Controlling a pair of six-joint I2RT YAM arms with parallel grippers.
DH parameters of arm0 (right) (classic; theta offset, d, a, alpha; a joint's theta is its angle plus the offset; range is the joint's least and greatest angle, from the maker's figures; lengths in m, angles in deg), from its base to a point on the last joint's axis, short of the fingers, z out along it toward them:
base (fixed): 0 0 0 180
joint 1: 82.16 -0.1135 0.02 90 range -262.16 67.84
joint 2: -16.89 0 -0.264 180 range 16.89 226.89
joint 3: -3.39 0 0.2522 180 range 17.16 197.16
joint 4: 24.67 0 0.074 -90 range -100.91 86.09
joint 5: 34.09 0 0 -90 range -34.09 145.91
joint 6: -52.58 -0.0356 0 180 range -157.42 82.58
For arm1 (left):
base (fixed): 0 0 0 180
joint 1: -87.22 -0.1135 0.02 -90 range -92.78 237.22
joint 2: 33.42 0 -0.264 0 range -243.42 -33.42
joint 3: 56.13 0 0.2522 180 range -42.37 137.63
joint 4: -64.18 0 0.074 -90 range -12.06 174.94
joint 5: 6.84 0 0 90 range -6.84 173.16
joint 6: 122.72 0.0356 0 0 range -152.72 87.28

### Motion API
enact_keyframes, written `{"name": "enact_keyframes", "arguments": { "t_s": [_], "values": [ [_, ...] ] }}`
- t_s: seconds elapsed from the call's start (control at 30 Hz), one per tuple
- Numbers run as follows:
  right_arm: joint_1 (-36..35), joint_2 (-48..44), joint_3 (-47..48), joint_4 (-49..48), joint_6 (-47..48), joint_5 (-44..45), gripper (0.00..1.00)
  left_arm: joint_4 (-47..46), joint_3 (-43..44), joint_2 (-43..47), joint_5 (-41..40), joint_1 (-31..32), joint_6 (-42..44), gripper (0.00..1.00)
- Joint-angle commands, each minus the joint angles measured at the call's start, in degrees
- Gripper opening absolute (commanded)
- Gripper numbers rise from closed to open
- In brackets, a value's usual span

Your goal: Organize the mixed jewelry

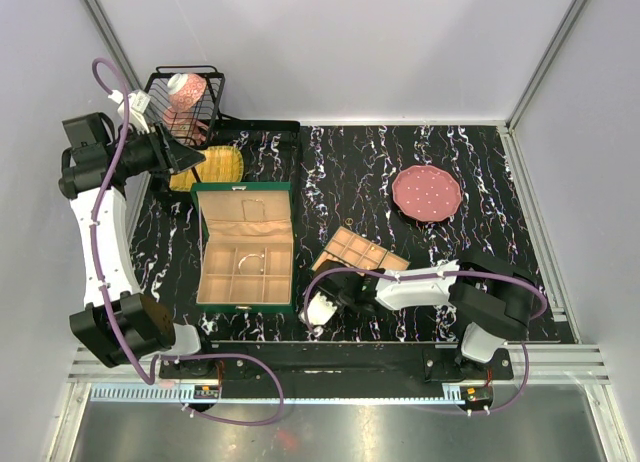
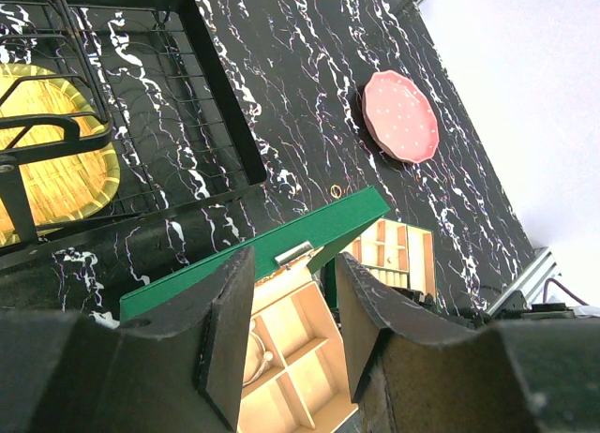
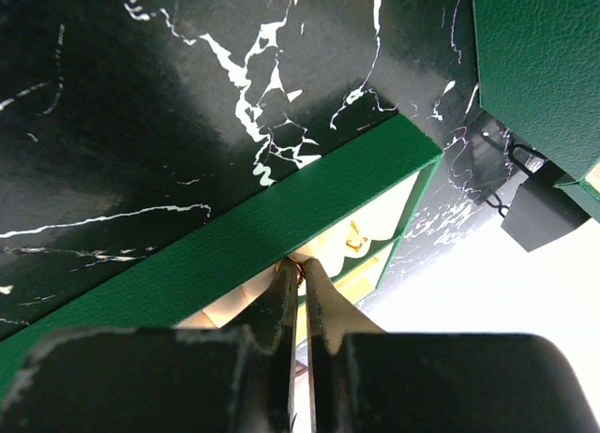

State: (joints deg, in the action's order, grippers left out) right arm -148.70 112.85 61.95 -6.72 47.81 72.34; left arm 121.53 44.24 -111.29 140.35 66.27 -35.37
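Here, a black white-veined tabletop [image 1: 350, 172] sits between pale walls [image 1: 350, 42].

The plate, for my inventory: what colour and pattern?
Plate: pink with white dots, best in left wrist view.

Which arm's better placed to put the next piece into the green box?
Right. The right pincer is shut on a small gold ring right at the green box rim, with compartments just beyond. The left pincer hangs open and empty, up by the wire basket, behind the box lid.
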Motion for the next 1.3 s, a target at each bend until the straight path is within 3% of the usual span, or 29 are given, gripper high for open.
{"name": "enact_keyframes", "arguments": {
  "t_s": [0.0, 0.5, 1.27],
  "values": [
    [-0.96, 1.25, 0.73, 4.87, -1.56, -5.09, 0.08, -1.93, -0.04, 0.17, 2.49, -0.85, -0.51, 0.42],
    [-0.78, -2.18, 7.32, 11.19, -6.39, -2.98, 0.28, -1.93, 0.67, 0.52, 3.37, -1.46, -1.39, 0.42],
    [2.99, -5.79, 13.56, 17.35, -13.42, -4.91, 0.32, -1.85, 1.11, 0.35, 4.07, -1.73, -2.27, 0.42]
  ]
}}
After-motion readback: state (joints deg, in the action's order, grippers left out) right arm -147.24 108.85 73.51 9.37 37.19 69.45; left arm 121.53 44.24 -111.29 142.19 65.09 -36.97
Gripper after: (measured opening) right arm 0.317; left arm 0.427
